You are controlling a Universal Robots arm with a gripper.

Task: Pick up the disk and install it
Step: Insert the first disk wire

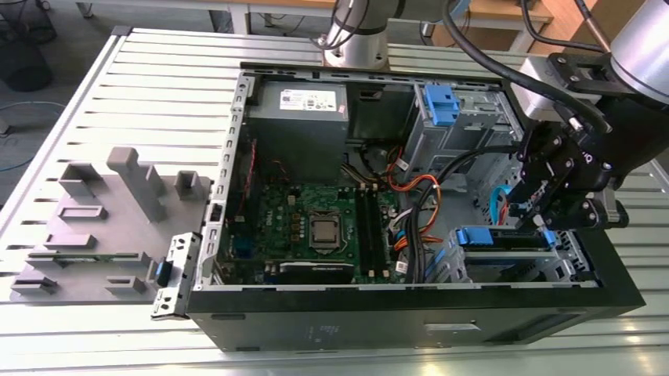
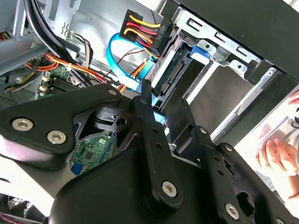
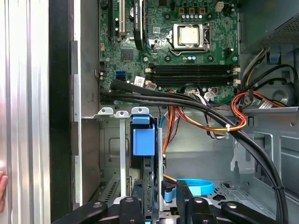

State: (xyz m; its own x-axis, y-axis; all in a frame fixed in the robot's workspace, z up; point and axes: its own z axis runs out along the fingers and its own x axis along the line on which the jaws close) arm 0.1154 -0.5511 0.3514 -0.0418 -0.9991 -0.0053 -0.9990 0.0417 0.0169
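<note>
Sitting in computer case's point(image 1: 418, 301) drive cage point(image 3: 121, 140), disk point(image 2: 169, 78) with tool point(image 3: 160, 186) astride, grip unclear.

Case point(image 1: 418, 329) outer: matt black; inner walls bare grey sheet metal. Table point(image 1: 157, 86): ribbed alu, satin sheen. Gripper point(image 3: 161, 193): matt black w/ shiny screws. Mobo point(image 3: 187, 60): glossy green PCB. Cables point(image 3: 149, 92): smooth black plastic sheath

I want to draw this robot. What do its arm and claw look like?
The arm is a silver-grey tube with thick black cables beside it. The gripper is black, made of flat linked bars with round silver screws, ending in two slim fingers.
</note>
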